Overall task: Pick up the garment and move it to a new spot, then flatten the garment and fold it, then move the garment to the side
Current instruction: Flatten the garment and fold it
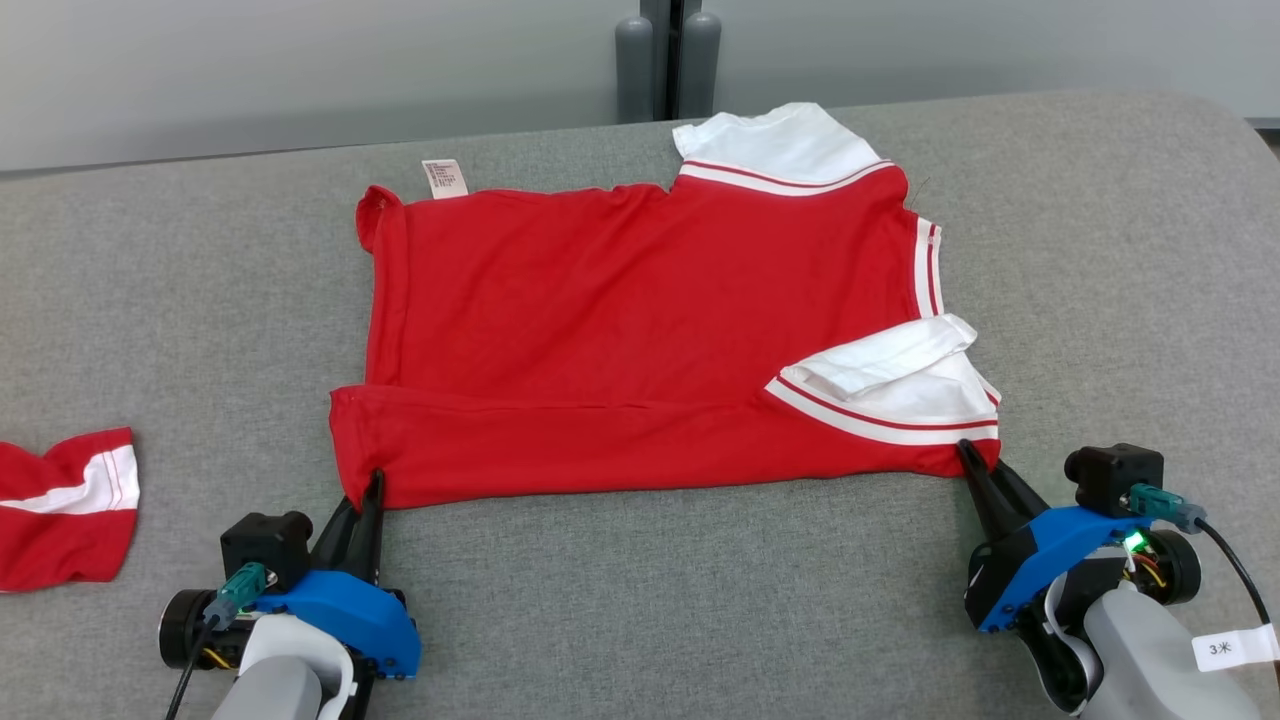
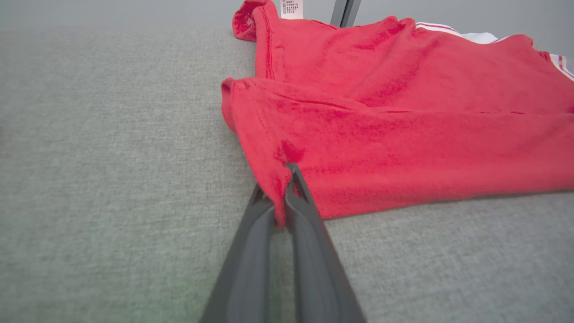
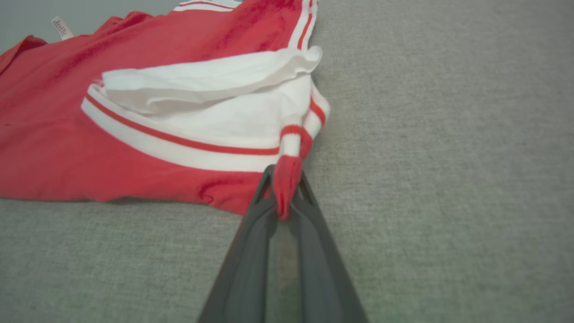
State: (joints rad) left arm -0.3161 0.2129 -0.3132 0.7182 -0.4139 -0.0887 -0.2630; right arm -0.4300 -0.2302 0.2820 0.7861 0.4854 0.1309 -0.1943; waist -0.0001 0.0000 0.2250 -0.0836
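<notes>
The garment [image 1: 640, 330] is a red shirt with white, red-striped sleeves, spread flat on the grey surface. Its near strip is folded over away from me. My left gripper [image 1: 372, 482] is shut on the garment's near left corner; the left wrist view shows the red cloth [image 2: 279, 197] pinched between the two dark fingers. At the near right corner, beside the white sleeve [image 1: 900, 385], my right gripper [image 1: 968, 452] is shut on the red hem. In the right wrist view a bunch of red cloth [image 3: 285, 190] sits clamped between its fingers.
A second red and white cloth [image 1: 65, 505] lies at the left edge of the grey surface [image 1: 640, 600]. A white label [image 1: 445, 178] sticks out at the garment's far left. Two grey posts [image 1: 668, 60] stand behind the far edge.
</notes>
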